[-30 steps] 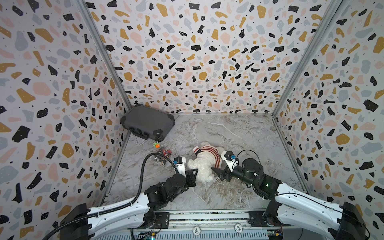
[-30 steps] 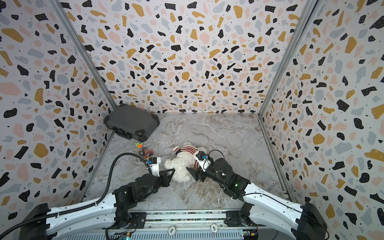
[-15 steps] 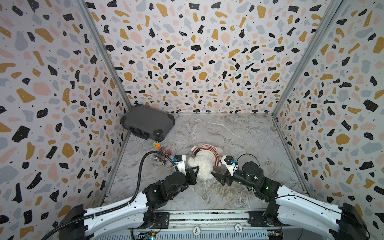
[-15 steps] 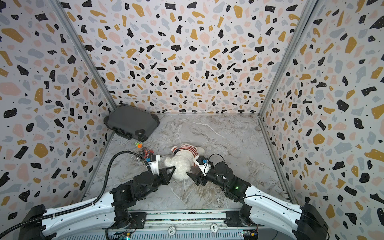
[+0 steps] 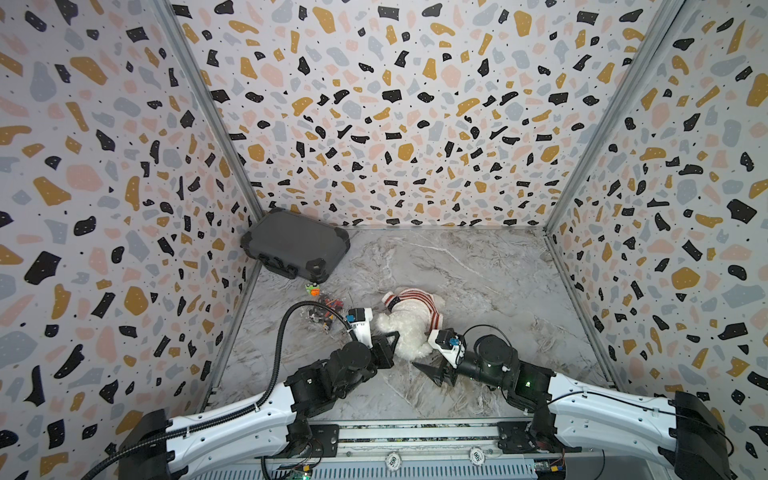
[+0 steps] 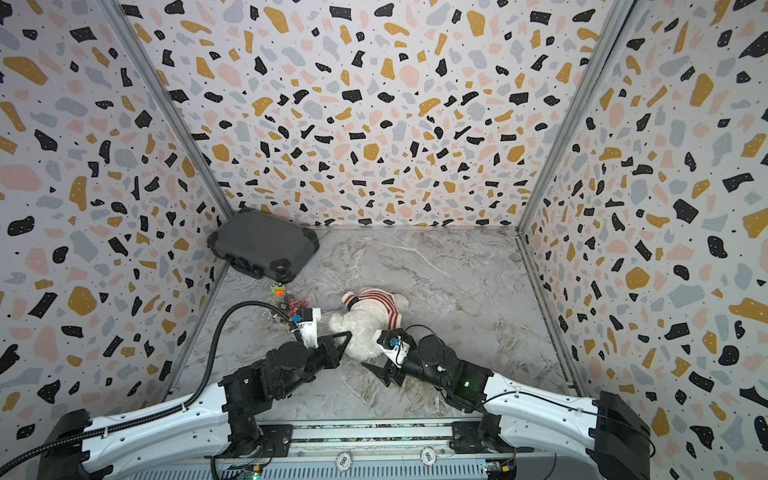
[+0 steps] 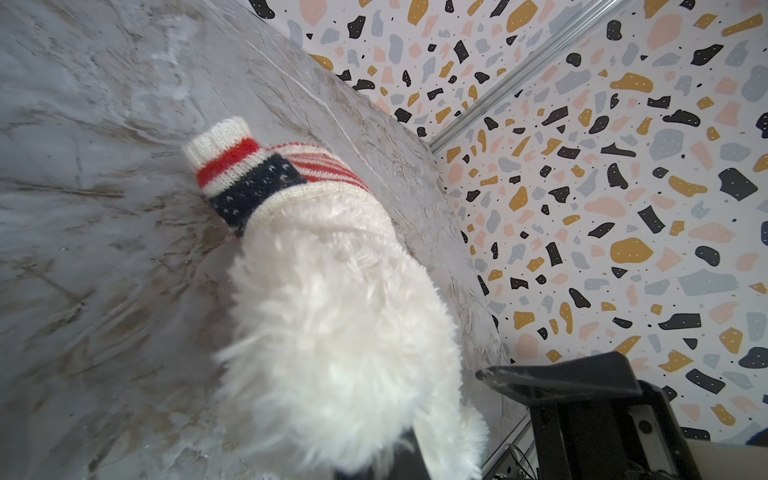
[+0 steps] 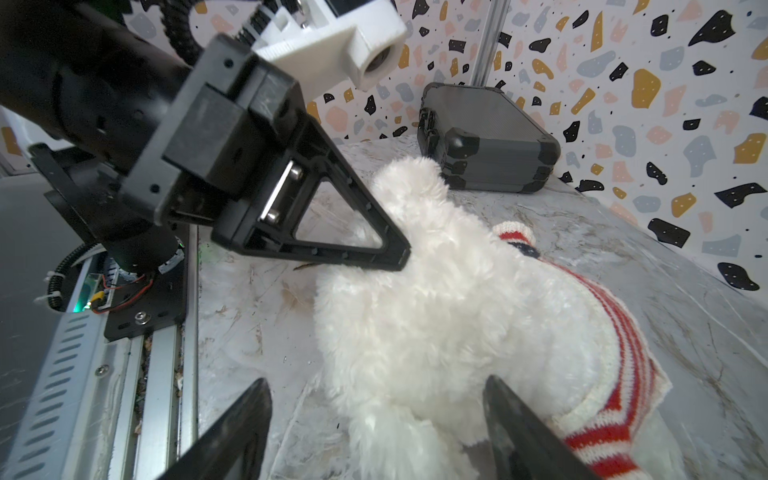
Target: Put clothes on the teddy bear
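Marbled table (image 8: 257,316): left hand (image 8: 399,255) clamps teddy bear (image 8: 436,324) fur; right hand (image 8: 376,379), wide open and empty, should pull sweater (image 8: 615,374) hem down gently.

Disc at 6 o'clock, left (image 6: 343,459), on base rail (image 6: 374,441): "500".
Disc beside it (image 6: 428,456): looks the same, blurred.

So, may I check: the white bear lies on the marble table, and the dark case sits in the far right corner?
Not quite: the dark case sits in the far left corner, as both top views show. The white bear does lie on the marble table.
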You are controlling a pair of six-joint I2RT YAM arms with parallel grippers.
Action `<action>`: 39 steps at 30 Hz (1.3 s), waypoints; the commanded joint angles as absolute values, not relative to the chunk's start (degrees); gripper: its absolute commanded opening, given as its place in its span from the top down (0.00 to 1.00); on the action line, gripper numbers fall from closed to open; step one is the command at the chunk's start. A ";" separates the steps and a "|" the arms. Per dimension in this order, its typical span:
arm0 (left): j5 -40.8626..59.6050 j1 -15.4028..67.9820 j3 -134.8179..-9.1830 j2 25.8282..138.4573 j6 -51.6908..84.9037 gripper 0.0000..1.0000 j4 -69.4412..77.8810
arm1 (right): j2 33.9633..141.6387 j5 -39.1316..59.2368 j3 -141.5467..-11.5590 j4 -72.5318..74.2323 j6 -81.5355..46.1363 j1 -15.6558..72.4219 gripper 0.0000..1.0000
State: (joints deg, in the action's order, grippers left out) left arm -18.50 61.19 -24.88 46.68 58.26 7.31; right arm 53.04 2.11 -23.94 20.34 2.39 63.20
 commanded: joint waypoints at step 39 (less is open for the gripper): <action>-15.20 60.93 -29.87 52.09 60.47 1.00 17.42 | 66.36 -23.38 -32.96 22.25 7.71 68.94 0.76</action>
State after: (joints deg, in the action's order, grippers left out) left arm -16.34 60.80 -27.27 53.52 60.69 13.04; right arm 66.39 -21.17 -30.92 22.68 7.01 69.10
